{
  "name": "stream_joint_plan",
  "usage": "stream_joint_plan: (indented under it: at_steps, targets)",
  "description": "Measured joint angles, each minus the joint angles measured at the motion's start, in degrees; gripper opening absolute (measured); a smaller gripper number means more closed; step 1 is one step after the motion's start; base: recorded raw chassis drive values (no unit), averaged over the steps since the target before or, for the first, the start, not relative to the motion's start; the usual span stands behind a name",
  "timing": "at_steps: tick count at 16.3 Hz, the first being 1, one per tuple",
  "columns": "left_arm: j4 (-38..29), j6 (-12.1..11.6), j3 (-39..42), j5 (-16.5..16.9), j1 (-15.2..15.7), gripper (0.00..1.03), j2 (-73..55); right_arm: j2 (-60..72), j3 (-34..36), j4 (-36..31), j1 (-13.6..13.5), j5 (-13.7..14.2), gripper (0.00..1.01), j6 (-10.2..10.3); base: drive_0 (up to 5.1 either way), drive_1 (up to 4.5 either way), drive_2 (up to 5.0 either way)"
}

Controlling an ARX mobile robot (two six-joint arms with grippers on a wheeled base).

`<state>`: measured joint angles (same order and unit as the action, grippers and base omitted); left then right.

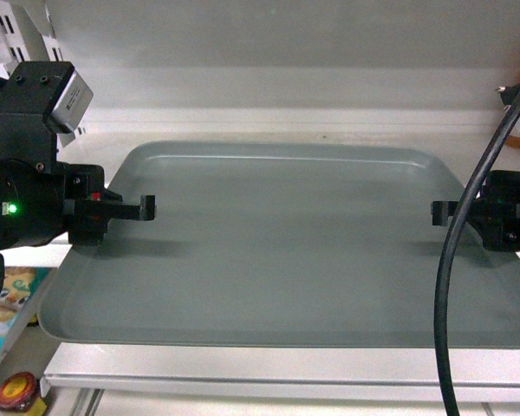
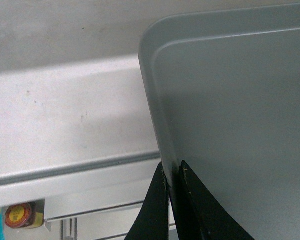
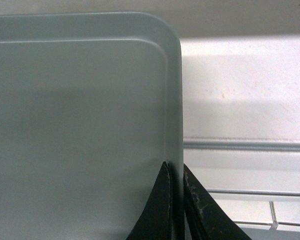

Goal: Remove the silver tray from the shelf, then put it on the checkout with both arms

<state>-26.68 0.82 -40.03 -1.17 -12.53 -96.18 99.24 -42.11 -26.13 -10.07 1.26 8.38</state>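
Two black arms are pinching the silver tray (image 1: 277, 251) by its short rims as it is hanging in the air clear of the white shelf (image 1: 269, 117), its near edge jutting out past the board's front lip. The left gripper (image 1: 146, 208) is clamping its fingers (image 2: 157, 210) over the left rim, one finger outside and one inside, and the right gripper (image 1: 440, 213) is doing the same with its fingers (image 3: 162, 210) on the right rim (both wrist views are showing the rim wedged in the narrow gap). Judging from this, the double grasp and the lift off the shelf are looking complete while the carry to the checkout, which is appearing in no view, is still lying ahead. The count: one tray, two arms, two grippers, one black cable (image 1: 455, 286) hanging down on the right, and a few colourful items (image 1: 13, 347) sitting low at the left.
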Motion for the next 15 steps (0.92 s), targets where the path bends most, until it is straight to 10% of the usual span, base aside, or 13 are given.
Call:
stream_joint_plan:
  at_steps: [15]
  targets:
    - [-0.20,0.00,0.02,-0.04,-0.07,0.04,0.00,0.02,0.09,-0.20,0.02,-0.02,0.03,0.00,0.2,-4.07,4.4]
